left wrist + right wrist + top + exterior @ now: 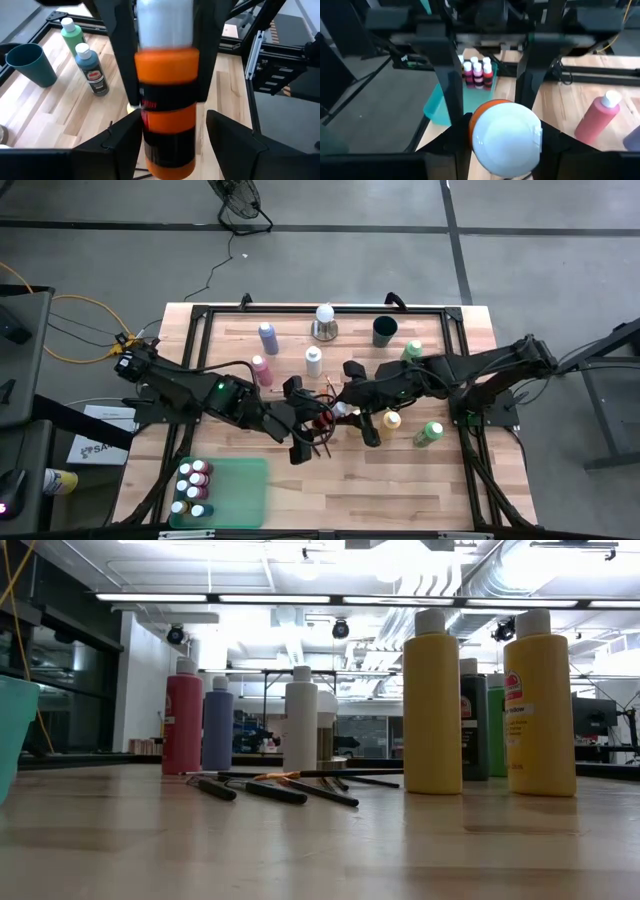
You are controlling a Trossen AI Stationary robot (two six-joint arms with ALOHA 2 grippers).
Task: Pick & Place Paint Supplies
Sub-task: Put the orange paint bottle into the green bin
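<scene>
Six or so paint bottles already stand in the green bin (235, 490) while many wait on the desk (420, 480), and mid-desk the right gripper (340, 408) clamps an orange bottle (167, 107) (a handover, probably) between the left gripper's (308, 420) still-parted fingers.

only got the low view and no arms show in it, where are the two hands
Observer: Both meet above mid-table, over the thin dark brushes: the left hand and the right hand face each other.
Operator: either one holding anything
Observer: The right hand is clamped on an orange plastic paint bottle with a white cap, lifted off the table.
Operator: and the left
Observer: Its fingers flank that bottle's other end, with a gap showing on one side.
</scene>
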